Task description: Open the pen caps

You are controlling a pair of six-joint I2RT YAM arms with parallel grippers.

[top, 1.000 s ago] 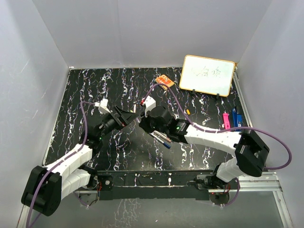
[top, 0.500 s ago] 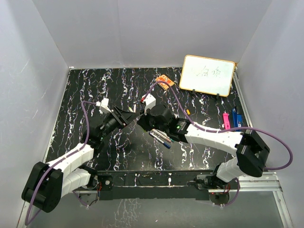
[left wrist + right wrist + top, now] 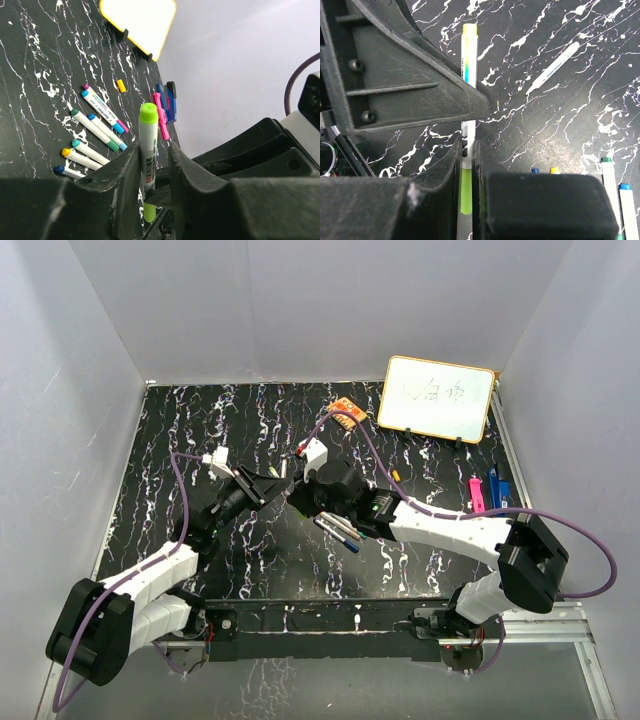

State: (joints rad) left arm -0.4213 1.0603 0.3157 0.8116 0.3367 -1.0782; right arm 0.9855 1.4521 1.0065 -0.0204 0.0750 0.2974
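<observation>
Top external is showing you both arms reaching over the table (image 3: 170, 440), well left of the whiteboard (image 3: 437, 398) and nearer the bases than it. The left gripper (image 3: 266, 483) and the right gripper (image 3: 299, 488) are meeting tip to tip there.

In the left wrist view, the left gripper is clamping the white barrel of the green marker (image 3: 148, 150). Its fingers (image 3: 127, 170) are pressing on both sides, and a lime-green end is sticking up past them toward the whiteboard.

In the right wrist view, the right gripper is shut tight near the green cap (image 3: 465, 190) at the marker's other end. Its fingers (image 3: 442, 195) are closed on each other, not on the cap, right behind the left gripper's dark finger. The cap is sitting against the barrel, and you cannot tell whether it is coming loose.

A row of capped markers (image 3: 95, 137) is lying on the table, left of the whiteboard and nearer the bases. A yellow cap (image 3: 121, 85) is lying loose just in front of the whiteboard. Pink and blue pieces (image 3: 164, 112) are lying together near the whiteboard's right end, too small for you to identify. A bare white marker (image 3: 554, 67) is lying alone on the table. The orange block (image 3: 347, 410) is sitting just left of the whiteboard.
</observation>
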